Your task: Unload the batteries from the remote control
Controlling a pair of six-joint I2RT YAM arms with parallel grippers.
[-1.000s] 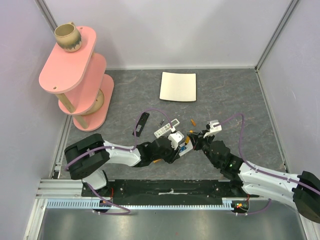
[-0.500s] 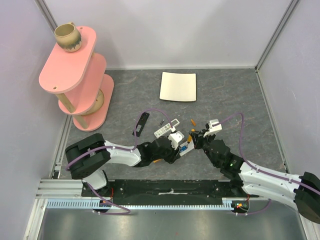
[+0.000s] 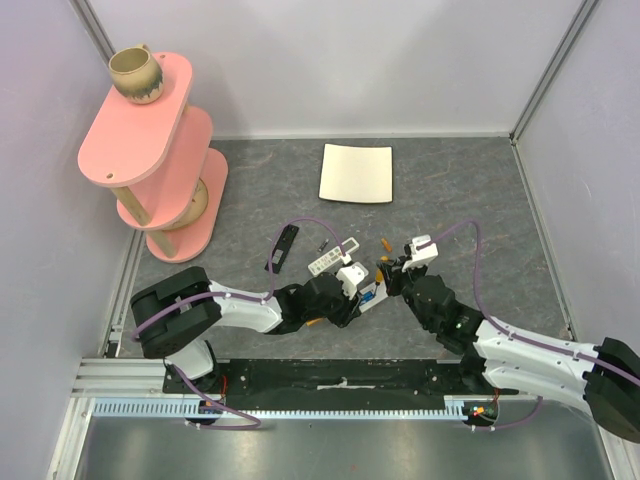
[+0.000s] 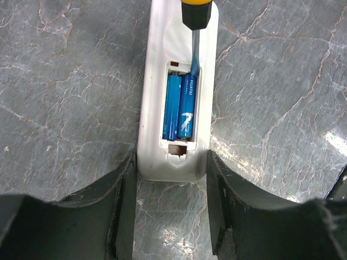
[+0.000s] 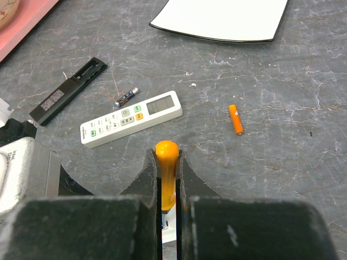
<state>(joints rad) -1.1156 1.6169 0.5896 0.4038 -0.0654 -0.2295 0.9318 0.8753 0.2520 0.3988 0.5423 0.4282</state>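
Left wrist view: the remote control [image 4: 154, 81] lies back-up on the grey worktop [image 4: 65, 81], with the fingers of the left pincer [image 4: 171, 162] clasping its near end. Two blue batteries [image 4: 179, 107] sit side by side in the open bay. A screwdriver [image 4: 193, 57] tip touches the far end of one. The right pincer [image 5: 167, 160] is pressed together on the orange handle. An orange battery [image 5: 235, 119] lies loose on the worktop.

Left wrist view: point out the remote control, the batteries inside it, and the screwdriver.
remote control [image 4: 162, 169]: left wrist view, on its white end below the battery bay.
batteries [image 4: 186, 111]: left wrist view, on the blue cell under the screwdriver's tip.
screwdriver [image 4: 198, 12]: left wrist view, on its yellow handle.
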